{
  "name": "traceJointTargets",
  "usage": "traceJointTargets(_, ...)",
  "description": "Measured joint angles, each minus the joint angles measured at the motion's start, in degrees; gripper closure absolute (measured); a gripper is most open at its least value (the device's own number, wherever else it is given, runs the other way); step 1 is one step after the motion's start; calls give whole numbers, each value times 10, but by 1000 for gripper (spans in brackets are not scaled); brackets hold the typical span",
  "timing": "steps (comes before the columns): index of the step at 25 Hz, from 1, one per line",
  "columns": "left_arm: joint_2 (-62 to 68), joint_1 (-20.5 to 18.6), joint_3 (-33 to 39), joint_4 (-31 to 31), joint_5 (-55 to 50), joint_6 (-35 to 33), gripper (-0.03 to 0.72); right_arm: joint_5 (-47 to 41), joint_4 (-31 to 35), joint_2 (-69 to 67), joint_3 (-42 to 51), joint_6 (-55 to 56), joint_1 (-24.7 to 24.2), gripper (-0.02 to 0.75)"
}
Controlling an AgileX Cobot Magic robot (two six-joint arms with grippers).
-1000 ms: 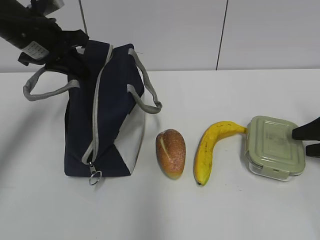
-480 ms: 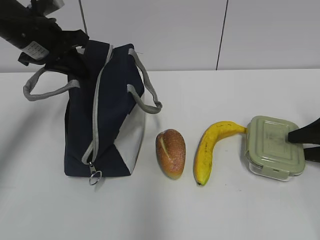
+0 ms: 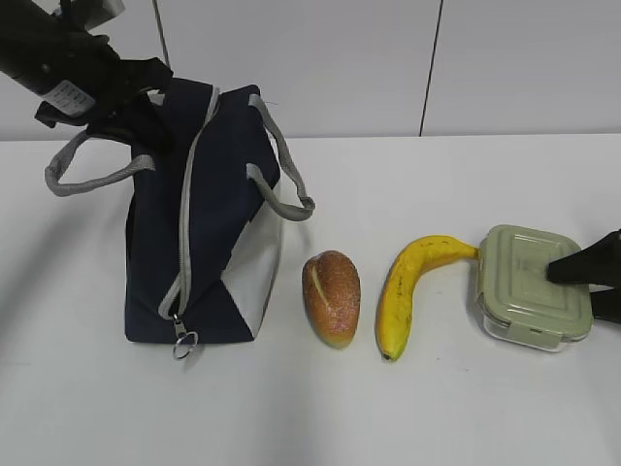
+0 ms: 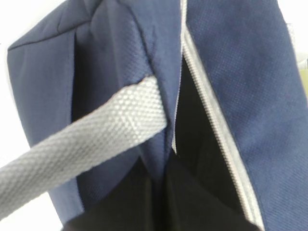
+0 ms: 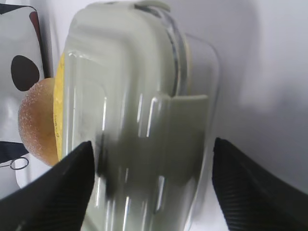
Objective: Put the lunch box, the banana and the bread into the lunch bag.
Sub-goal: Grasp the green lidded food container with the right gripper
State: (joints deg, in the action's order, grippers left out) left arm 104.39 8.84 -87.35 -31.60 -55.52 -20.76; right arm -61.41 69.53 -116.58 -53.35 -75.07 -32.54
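The navy lunch bag (image 3: 204, 223) stands at the left with its grey zipper partly open. My left gripper (image 3: 144, 115) is at the bag's rear top. In the left wrist view it (image 4: 161, 197) is shut on a fold of the bag's navy fabric (image 4: 115, 72) beside the grey handle (image 4: 82, 144). The bread (image 3: 331, 296) and the banana (image 3: 408, 291) lie side by side on the table. The lunch box (image 3: 529, 284) lies at the right. My right gripper (image 3: 574, 289) is open with one finger over its lid. In the right wrist view its fingers (image 5: 53, 192) straddle the box (image 5: 139, 120).
The white table (image 3: 437, 184) ends at a white wall behind. The bag's ring pull (image 3: 184, 342) hangs at its front bottom. The banana's stem tip touches the lunch box's left side. In the right wrist view the bread (image 5: 36, 120) shows beyond the box.
My right gripper has moved left from the table's right edge over the lunch box, still open. The left arm and the bag have not moved.
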Motion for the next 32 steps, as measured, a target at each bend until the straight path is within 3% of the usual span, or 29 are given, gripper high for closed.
traceJointTargets(4, 0, 0, 0, 1, 0, 0, 688, -4, 4, -1, 0, -2, 1, 195)
traceJointTargets(9, 0, 0, 0, 1, 0, 0, 688, -15, 11, -1, 0, -4, 1, 353)
traceJointTargets(32, 0, 0, 0, 1, 0, 0, 688, -26, 12, -5, -2, 11, 1, 363)
